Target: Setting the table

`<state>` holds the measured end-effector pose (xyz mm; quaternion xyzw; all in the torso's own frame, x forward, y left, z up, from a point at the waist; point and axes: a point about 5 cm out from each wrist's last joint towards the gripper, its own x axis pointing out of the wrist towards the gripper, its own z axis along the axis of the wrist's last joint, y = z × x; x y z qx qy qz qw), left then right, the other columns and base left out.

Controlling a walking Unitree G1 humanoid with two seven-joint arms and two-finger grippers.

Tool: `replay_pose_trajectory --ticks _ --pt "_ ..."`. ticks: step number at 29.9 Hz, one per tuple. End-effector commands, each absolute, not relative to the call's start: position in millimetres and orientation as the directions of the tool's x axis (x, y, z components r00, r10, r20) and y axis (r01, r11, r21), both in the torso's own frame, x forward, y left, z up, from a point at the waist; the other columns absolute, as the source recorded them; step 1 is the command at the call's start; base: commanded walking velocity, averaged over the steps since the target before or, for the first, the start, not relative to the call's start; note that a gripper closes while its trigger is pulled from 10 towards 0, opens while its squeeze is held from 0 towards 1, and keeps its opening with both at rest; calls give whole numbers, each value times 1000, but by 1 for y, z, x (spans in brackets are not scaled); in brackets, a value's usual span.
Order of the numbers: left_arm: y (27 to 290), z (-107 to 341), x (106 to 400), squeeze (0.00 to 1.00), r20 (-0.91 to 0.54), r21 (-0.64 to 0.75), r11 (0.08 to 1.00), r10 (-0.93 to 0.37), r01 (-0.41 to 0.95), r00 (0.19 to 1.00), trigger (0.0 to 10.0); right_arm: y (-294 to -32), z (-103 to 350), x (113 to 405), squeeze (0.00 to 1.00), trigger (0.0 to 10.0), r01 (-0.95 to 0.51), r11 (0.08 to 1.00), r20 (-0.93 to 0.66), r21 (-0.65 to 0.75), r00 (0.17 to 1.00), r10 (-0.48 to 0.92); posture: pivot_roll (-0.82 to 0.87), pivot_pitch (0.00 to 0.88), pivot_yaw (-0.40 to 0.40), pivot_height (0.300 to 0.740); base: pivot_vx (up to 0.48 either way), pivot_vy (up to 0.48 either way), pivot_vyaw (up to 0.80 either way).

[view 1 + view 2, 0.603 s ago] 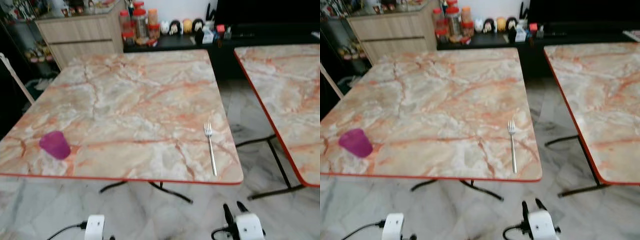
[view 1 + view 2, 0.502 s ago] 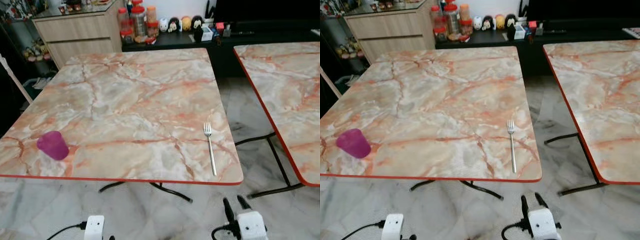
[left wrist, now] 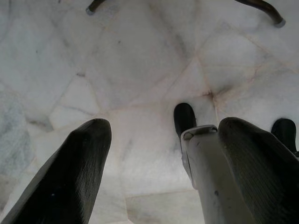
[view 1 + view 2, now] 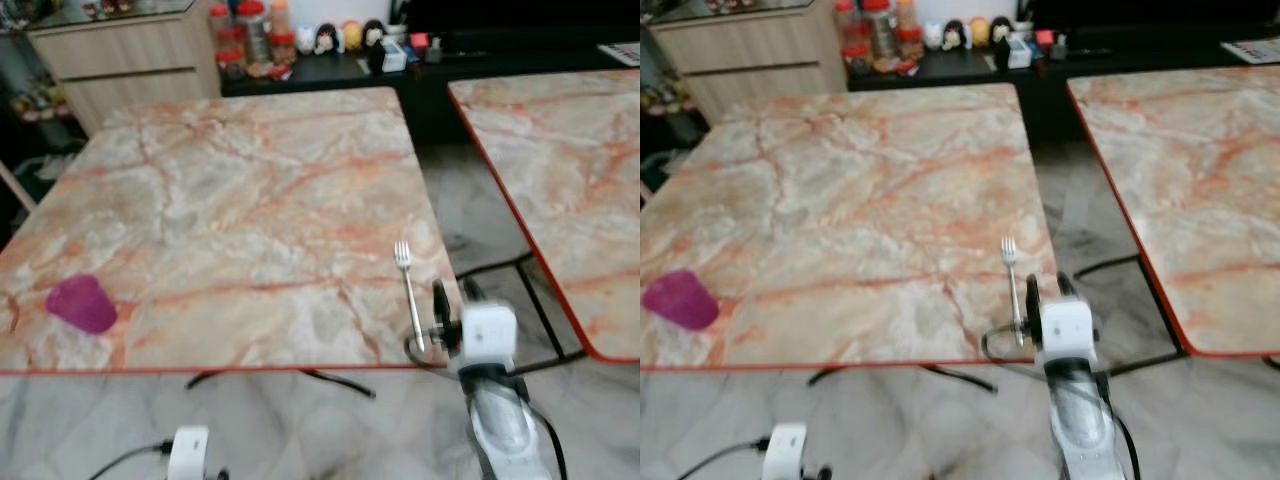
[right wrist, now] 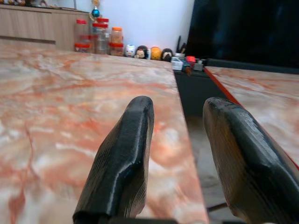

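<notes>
One fork [image 4: 408, 291] lies near the table [image 4: 250, 190] corner, with the right gripper [image 4: 452, 300], fingers spread and empty, poised just beside its handle, so the reach seems underway and next calls for lowering over the handle; the left gripper [image 3: 154, 172] hangs spread.

Legible text, labels, brands, numbers, signs: none. The jars [image 5: 96, 36] and small boxes [image 5: 178, 64] on the dark sideboard [image 4: 330, 70] beyond the marble-patterned table [image 4: 230, 200] carry markings too small and blurred to read.
</notes>
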<state>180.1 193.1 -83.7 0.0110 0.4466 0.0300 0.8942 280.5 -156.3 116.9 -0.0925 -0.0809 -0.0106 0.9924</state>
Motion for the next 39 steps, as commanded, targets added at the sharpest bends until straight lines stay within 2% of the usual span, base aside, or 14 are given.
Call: replay_pose_trajectory --ticks 1,2,3,6,7,13,14,15,16,27,39 --pt "198 -85 175 0 -808 63 997 81 -51 583 10000 -158 103 291 0 10000 53 985 59 -164 997 -44 -40 45 105 740 0 0 0" --pt "198 -85 175 0 -808 63 997 81 -51 583 10000 -158 103 291 0 10000 53 985 59 -164 997 -44 -40 45 105 740 0 0 0" --pt "198 -85 177 0 -807 63 997 82 -52 585 10000 -157 102 306 0 10000 55 986 12 -160 998 -54 -38 40 108 740 0 0 0" --pt "198 -84 179 0 -805 62 997 83 -55 588 10000 -153 106 325 0 10000 50 993 -1 -109 999 -51 -27 24 107 740 0 0 0" --pt "199 -83 180 0 -802 62 996 86 -60 591 10000 -149 108 335 1000 10000 50 995 -15 -82 999 -52 -25 18 107 740 0 0 0" --pt "199 -82 183 0 -798 60 996 87 -65 596 10000 -141 100 348 1000 10000 37 994 -122 -98 991 -49 -12 13 103 740 0 0 0" --pt "198 -82 183 0 -797 59 996 88 -68 597 10000 -136 95 350 671 10000 24 997 -164 -76 986 -37 -5 15 100 740 0 0 0" --pt "198 -82 183 0 -797 59 996 88 -68 597 10000 -136 95 350 671 10000 24 997 -164 -76 986 -37 -5 15 100 740 0 0 0" --pt "199 -82 182 0 -798 57 996 90 -73 596 10000 -130 89 349 0 10000 8 997 -188 -74 982 -22 -3 15 99 740 0 0 0" --pt "199 -85 177 0 -805 55 995 90 -77 586 10000 -124 74 341 0 10000 41 998 -227 -52 972 -52 -5 22 101 740 0 0 0" --pt "200 -85 175 0 -808 56 996 90 -76 583 10000 -155 76 339 0 10000 126 989 -219 -72 966 -139 -2 14 94 740 0 0 0"
